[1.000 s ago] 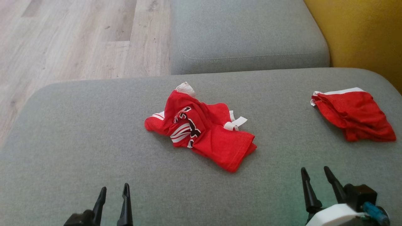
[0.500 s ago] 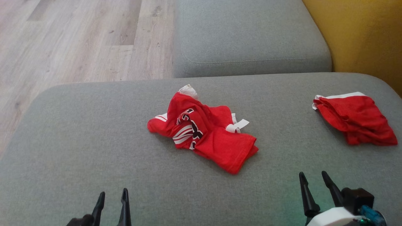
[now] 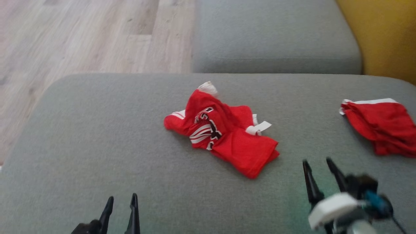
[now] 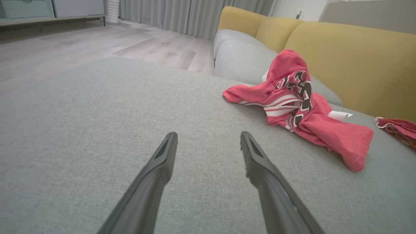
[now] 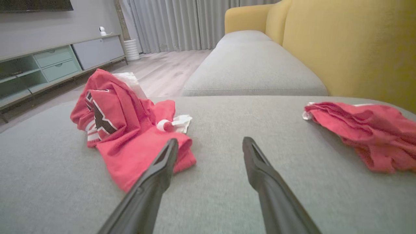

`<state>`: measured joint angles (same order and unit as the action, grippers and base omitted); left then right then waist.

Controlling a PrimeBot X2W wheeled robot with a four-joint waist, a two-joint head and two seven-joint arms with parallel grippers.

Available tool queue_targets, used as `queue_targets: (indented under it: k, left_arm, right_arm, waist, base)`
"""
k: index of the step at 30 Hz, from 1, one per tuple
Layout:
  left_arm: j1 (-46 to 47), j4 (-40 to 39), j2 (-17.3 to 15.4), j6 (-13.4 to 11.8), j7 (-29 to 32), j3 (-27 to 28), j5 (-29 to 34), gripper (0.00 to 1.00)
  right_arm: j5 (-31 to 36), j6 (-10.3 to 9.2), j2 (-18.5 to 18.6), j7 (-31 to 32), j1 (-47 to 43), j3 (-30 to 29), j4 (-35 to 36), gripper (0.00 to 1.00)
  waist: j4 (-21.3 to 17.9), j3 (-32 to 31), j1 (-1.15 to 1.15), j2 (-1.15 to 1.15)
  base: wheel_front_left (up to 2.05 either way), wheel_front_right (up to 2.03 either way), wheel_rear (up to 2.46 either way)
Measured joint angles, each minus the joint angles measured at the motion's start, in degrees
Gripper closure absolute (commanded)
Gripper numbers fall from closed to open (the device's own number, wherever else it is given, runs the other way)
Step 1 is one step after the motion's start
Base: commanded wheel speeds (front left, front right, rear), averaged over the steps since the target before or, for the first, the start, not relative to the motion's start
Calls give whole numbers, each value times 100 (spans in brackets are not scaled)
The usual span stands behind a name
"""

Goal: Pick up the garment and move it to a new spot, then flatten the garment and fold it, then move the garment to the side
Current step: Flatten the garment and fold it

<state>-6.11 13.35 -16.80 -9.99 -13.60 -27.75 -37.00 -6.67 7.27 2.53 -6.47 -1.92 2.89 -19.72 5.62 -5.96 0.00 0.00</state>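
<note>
**A:** How far along was it?
**B:** Barely started, I'd judge. On the grey cushion point(image 3: 97, 146) the garment point(image 3: 224, 130) lay crumpled near the middle. It was not yet lifted, flattened or folded, so every step was left.
**A:** Any other cloth?
**B:** A second red piece point(image 3: 380, 126) sat well apart, at the cushion's right edge.
**A:** Which way did the garment run?
**B:** Diagonally. Its white-trimmed end lay far-left and its hem end near-right, pointing roughly toward the right gripper point(image 3: 317, 160).
**A:** And the fingers?
**B:** That one and the left gripper point(image 3: 122, 196) both had fingers spread wide, holding nothing and clear of the cloth.
</note>
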Motion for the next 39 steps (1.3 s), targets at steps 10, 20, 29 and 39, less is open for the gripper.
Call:
queue_targets:
  k: [10, 20, 29, 39]
  left_arm:
    - [193, -134, -11, -5, 100, -69, 108, 0]
    - [353, -222, -18, -19, 118, -107, 170, 0]
    - [391, -230, -19, -65, 115, -104, 170, 0]
    - [397, -202, -19, -68, 92, -108, 168, 0]
  right_arm:
    - [236, 0, 2, 1, 1217, -249, -1233, 0]
    - [279, 0, 5, -320, 2080, -322, -2685, 0]
    - [-78, 0, 14, -626, 2407, 115, -3257, 85]
    - [-458, 0, 29, -748, 2499, 1348, -2754, 100]
  waist:
    - [550, 358, 1, 0]
    - [1069, 865, 1, 0]
    - [1092, 961, 0, 0]
    - [820, 797, 0, 0]
  base:
    - [0, 0, 0]
    - [0, 0, 0]
    - [0, 0, 0]
    - [0, 0, 0]
